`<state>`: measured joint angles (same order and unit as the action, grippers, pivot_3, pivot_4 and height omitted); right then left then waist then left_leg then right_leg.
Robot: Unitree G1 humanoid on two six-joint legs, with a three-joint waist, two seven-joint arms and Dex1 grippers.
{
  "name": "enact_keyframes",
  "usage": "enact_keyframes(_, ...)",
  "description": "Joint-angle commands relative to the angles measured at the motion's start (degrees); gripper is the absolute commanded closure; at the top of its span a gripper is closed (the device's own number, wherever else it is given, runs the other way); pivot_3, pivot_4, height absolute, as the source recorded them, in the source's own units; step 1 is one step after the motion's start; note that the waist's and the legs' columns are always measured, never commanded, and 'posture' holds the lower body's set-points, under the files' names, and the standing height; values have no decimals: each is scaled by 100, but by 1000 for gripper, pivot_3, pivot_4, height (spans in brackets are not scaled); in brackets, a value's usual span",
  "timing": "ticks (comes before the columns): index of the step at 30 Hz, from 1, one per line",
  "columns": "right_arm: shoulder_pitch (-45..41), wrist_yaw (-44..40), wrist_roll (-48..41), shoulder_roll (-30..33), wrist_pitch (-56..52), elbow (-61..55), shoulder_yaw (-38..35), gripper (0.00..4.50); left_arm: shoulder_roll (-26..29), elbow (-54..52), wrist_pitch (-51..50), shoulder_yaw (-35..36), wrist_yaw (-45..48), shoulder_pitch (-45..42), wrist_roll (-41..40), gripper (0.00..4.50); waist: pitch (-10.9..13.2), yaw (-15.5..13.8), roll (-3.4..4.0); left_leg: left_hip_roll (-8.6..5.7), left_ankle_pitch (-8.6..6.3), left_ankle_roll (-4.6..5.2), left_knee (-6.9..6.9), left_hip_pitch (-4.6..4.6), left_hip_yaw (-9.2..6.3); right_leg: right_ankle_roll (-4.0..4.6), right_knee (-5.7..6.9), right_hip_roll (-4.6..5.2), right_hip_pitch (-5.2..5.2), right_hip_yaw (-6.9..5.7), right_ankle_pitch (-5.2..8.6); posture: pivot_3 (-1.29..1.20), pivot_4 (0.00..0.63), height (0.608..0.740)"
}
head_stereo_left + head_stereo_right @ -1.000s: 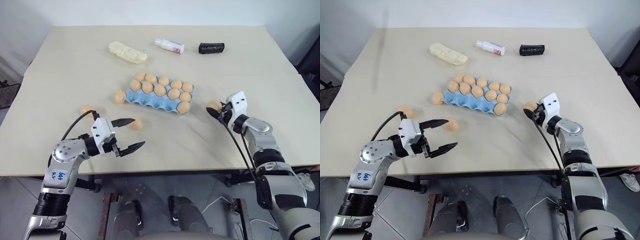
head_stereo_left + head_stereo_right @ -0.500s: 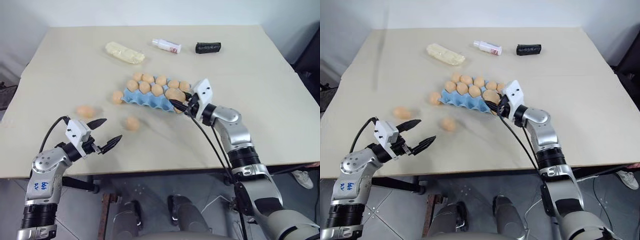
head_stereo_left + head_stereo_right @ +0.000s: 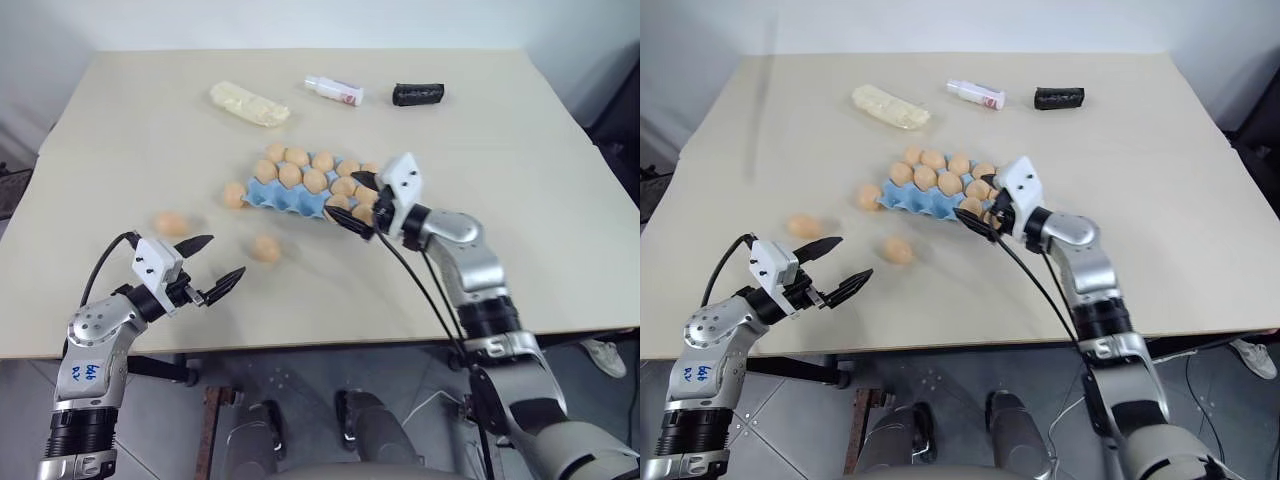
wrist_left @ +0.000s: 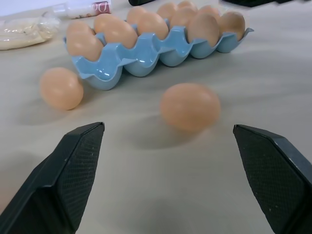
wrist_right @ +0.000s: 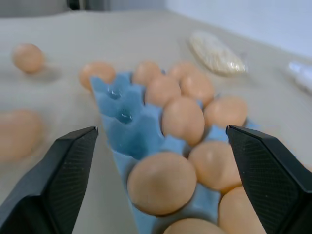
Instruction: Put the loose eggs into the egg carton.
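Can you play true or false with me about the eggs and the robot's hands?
1. Three eggs lie loose on the table. True: one, another, and one beside the carton.
2. The carton is red. False: it is light blue.
3. The right hand is open over the carton. True.
4. The left hand holds an egg. False: it is open and holds nothing.

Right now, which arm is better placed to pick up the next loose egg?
Left. The left gripper is open beside the nearest loose egg, which sits between its fingers in the wrist view. The right gripper is open over the egg carton.
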<state>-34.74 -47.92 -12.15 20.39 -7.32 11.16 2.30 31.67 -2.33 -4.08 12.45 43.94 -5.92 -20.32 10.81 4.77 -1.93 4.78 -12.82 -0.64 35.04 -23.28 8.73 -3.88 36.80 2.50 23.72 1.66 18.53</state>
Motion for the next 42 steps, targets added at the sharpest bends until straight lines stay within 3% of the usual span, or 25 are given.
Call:
enact_keyframes(1,933,-641,-473,576,472,-812,-495,39,117,-209,65,145,12,94,-36,0,0,-68,-1,-1,-4,6,1,0,-9,-4,-8,1,-9,-6,4,0,150,740)
enact_keyframes(5,2031,-1065,-798,1074,449,-1233,-728,39,216,-186,-1,278,61,164,-125,0,0,-61,-1,-6,-23,5,5,2,11,-14,-25,5,-13,11,-1,0,150,740)
enact_keyframes(9,2538,-1033,-912,1181,523,-1510,-840,39,354,-61,12,343,122,260,-80,0,-1,27,-2,1,-21,0,5,14,17,-14,-19,-2,-14,20,-3,0,150,740)
enact_keyframes(19,2662,-976,-1046,1161,238,-2191,-678,39,47,31,-369,-595,66,-617,222,0,-1,-103,-3,-9,-13,-1,11,12,8,-6,-10,11,-14,15,-4,0,150,740)
enact_keyframes(28,2499,-851,-1110,1091,21,-2565,-463,39,-665,1692,48,-1582,-137,-1811,1122,0,-2,-171,-4,-8,-5,23,17,7,12,-10,-20,-8,-10,18,-5,0,150,740)
enact_keyframes(31,2480,-776,-1125,1055,-23,-2669,-427,0,-826,1975,223,-1537,-292,-1978,1187,580,-3,-174,-5,-5,-5,23,20,8,12,-11,-17,-9,-12,20,-6,0,150,740)
enact_keyframes(35,2565,-650,-1103,992,-16,-2748,-426,0,-980,2100,452,-1507,-345,-2078,1195,1873,-3,-192,-5,-6,-5,25,24,8,11,-12,-11,-6,-13,18,-6,0,150,740)
enact_keyframes(42,2747,-334,-1057,928,54,-2779,-532,0,-1253,2081,400,-1443,-241,-2666,962,2077,-2,-247,-7,-8,-4,26,35,7,11,-13,0,-6,-12,18,-7,0,150,740)
